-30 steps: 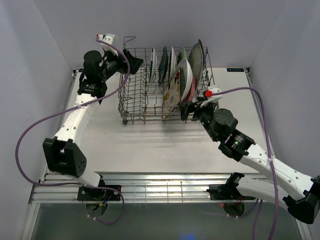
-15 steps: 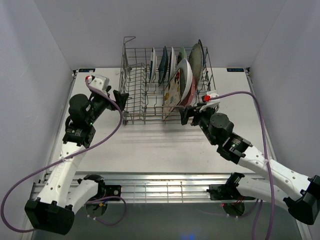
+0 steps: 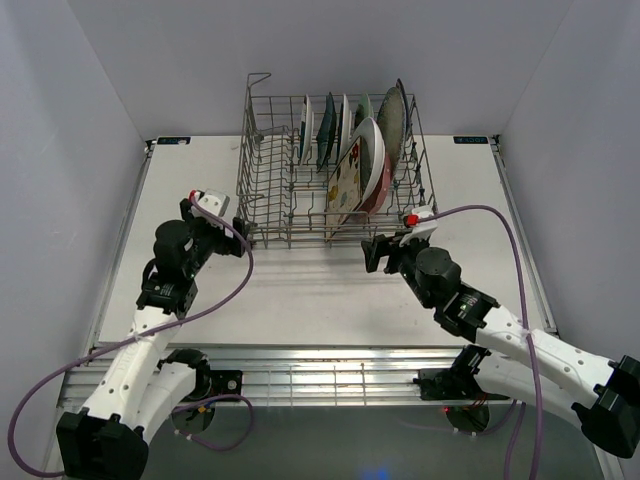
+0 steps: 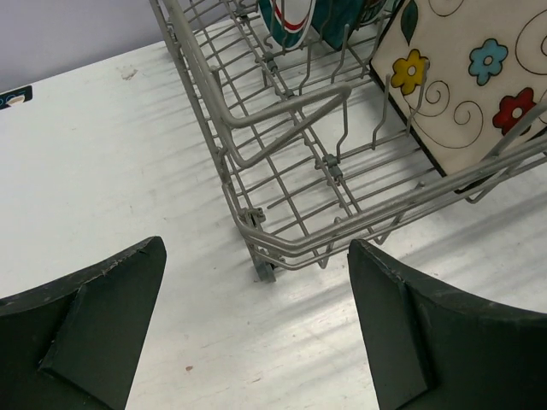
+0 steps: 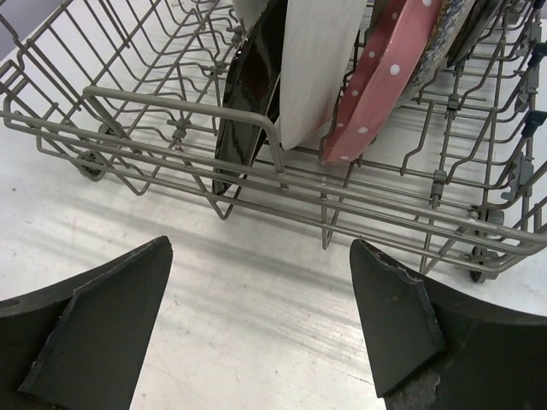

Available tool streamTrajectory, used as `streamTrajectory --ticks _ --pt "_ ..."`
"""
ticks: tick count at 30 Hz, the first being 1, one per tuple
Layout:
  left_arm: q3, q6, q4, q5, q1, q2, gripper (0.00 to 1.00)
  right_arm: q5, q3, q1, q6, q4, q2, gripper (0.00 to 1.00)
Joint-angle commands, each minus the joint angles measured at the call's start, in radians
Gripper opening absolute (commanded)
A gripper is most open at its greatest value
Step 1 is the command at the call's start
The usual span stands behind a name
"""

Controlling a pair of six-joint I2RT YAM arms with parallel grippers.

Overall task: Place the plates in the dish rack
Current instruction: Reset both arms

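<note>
1. The white table (image 3: pixel 300 290) fills the middle of the frame; I see no plate lying on it.
2. The grey wire dish rack (image 3: pixel 262 195) sits at upper centre.
3. The plates (image 3: pixel 368 160) stand upright in the rack's right half. The floral square plate (image 4: pixel 466 77) and pink dotted plate (image 5: pixel 385 77) are nearest me.
4. My left gripper (image 4: pixel 256 248) and right gripper (image 5: pixel 261 243) gape wide and empty, just below the rack.
5. Loading looks finished to me; the next move probably calls only for parking both arms clear.
</note>
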Motion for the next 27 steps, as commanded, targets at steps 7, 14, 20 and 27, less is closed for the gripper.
streamTrajectory --ticks 7,14,20,27 --pt "-0.055 0.012 -0.007 0.141 0.027 -0.117 0.98 -0.022 -0.044 -0.003 0.045 0.079 -0.075 0.90" --pt "-0.096 0.023 0.001 0.260 0.033 -0.160 0.98 -0.019 -0.069 -0.003 0.045 0.082 -0.120 0.90" --pt "-0.110 0.024 -0.002 0.293 0.033 -0.205 0.98 -0.017 -0.078 -0.003 0.049 0.082 -0.127 0.90" --pt "-0.115 0.012 0.011 0.282 0.033 -0.214 0.98 -0.037 -0.083 -0.003 0.051 0.078 -0.152 0.90"
